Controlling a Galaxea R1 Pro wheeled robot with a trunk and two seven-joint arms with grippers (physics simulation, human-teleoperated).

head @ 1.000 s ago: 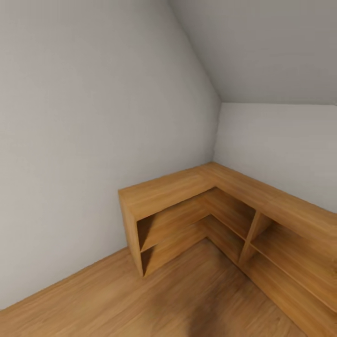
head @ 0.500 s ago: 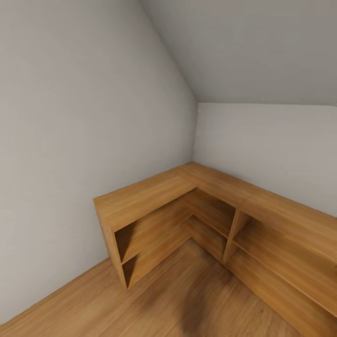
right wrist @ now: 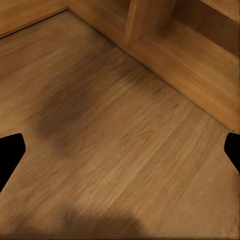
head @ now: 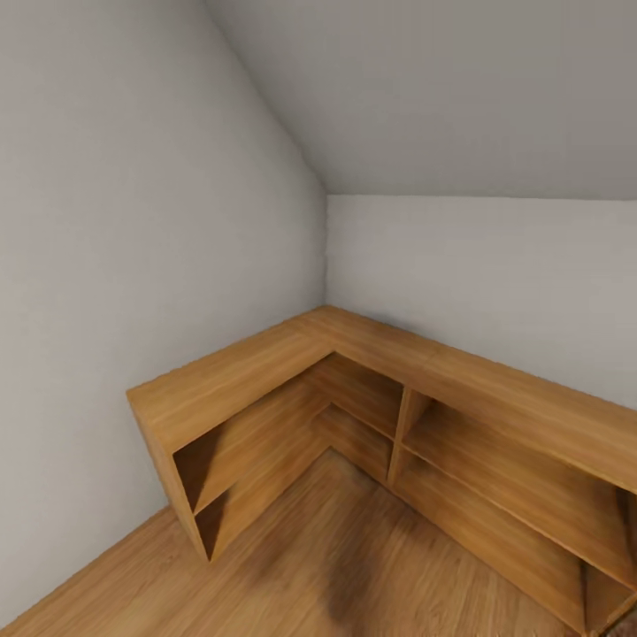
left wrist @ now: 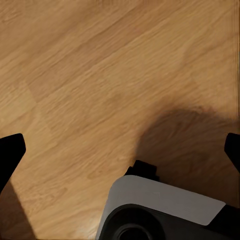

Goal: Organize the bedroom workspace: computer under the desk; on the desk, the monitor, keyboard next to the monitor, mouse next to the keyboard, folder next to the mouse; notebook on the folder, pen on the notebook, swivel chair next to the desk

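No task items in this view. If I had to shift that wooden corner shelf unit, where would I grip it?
Probably the free end panel of the shelf unit, coming from the open floor side. It is the one thin upright edge a gripper might straddle; the top board sits against the walls.

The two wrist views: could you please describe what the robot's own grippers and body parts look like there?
Both grippers show as plain black, pointed fingertips at the picture edges: left gripper, right gripper. No cables or markings are visible. The left wrist view also shows a pale grey, rounded robot part with a dark circular opening, above the wood floor.
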